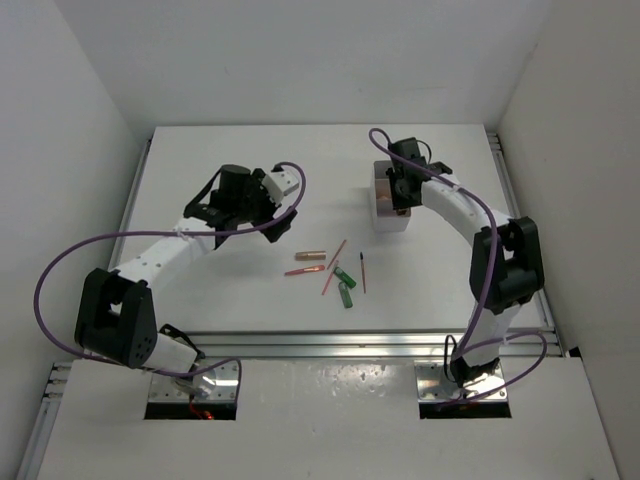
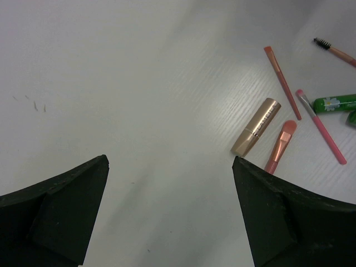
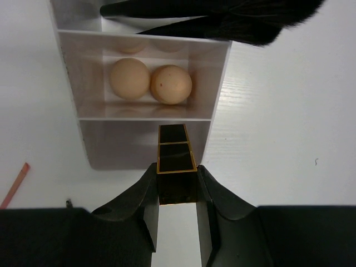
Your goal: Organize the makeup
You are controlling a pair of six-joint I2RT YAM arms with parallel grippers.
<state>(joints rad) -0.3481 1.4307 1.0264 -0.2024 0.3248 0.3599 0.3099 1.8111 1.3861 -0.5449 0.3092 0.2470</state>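
My right gripper [image 3: 177, 177] is shut on a black-and-gold lipstick [image 3: 176, 156], whose far end reaches over the near compartment of the white box [image 3: 218, 94]. Two beige sponges [image 3: 129, 78] [image 3: 171, 84] lie side by side in the middle compartment. A black brush [image 3: 222, 22] lies across the far one. My left gripper [image 2: 170, 161] is open above bare table, with nothing between its fingers. To its right lie the copper tube [image 2: 257, 127], a short pink brush [image 2: 281, 146], a thin orange brush [image 2: 282, 82], a pink brush [image 2: 321, 127] and two green bottles [image 2: 335, 103].
From above, the loose makeup lies at the table's centre: the copper tube [image 1: 309, 255], the two green bottles [image 1: 345, 290] and a thin brush with a dark tip. The white box [image 1: 388, 212] stands back right, under the right gripper [image 1: 402, 195]. White walls enclose the table.
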